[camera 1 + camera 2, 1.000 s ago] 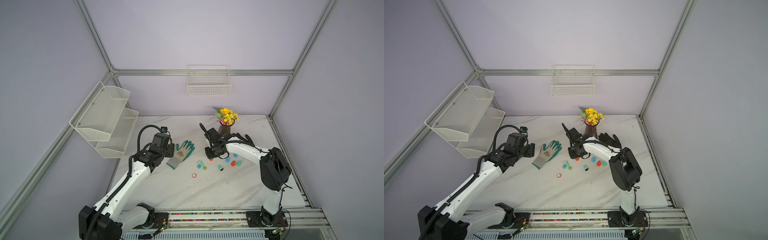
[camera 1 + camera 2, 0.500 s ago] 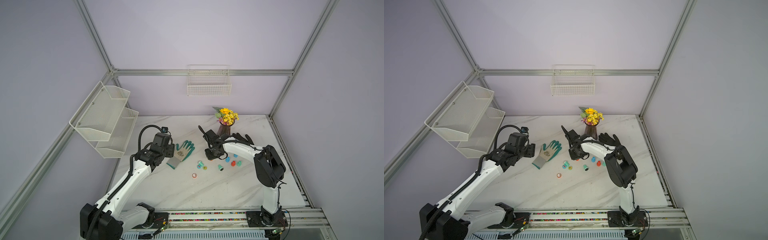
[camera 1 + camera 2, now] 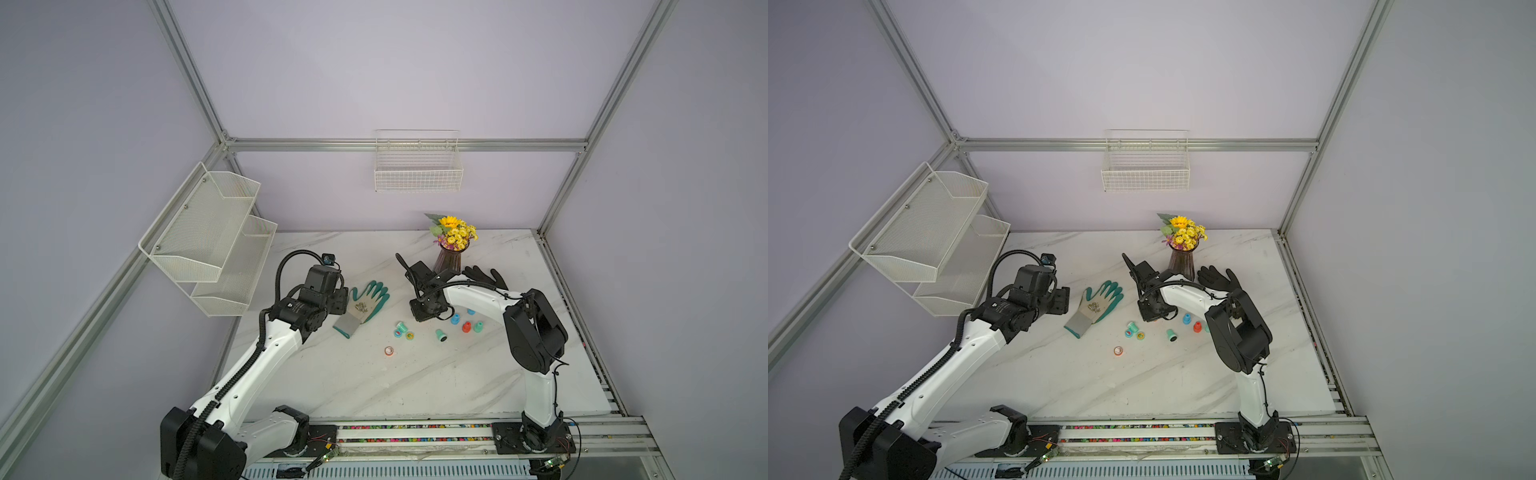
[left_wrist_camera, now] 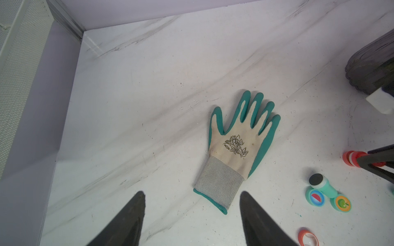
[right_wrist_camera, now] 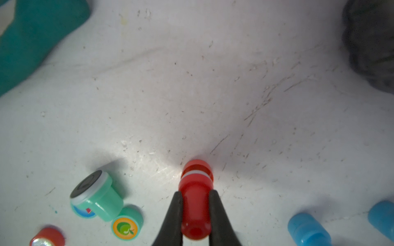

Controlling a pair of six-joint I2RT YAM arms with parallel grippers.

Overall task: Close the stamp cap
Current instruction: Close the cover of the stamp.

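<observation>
My right gripper [image 5: 196, 192] is shut on a red stamp [image 5: 195, 204], held upright by its handle. The stamp's lower end [image 5: 197, 169], a white ring, is right at the mouth of a red cap on the table. In both top views the right gripper [image 3: 430, 313] [image 3: 1154, 316] hides this stamp; the left wrist view shows the red stamp [image 4: 351, 158] from the side. A loose red cap [image 3: 389, 351] [image 5: 47, 237] lies nearer the front. My left gripper [image 4: 191, 192] [image 3: 338, 301] hangs open and empty, just short of the green glove's cuff.
A green stamp [image 5: 96, 196] lies on its side beside a green apple cap [image 5: 125, 228]. Blue, red and green stamps [image 3: 466, 327] stand right of my right gripper. A green glove [image 3: 365, 305], black glove [image 3: 484, 276], flower vase [image 3: 451, 257] and wire shelf [image 3: 216, 241] surround the area.
The right arm's elbow has swung slightly left and its gripper has sunk a little toward the table. The left arm has not moved.
</observation>
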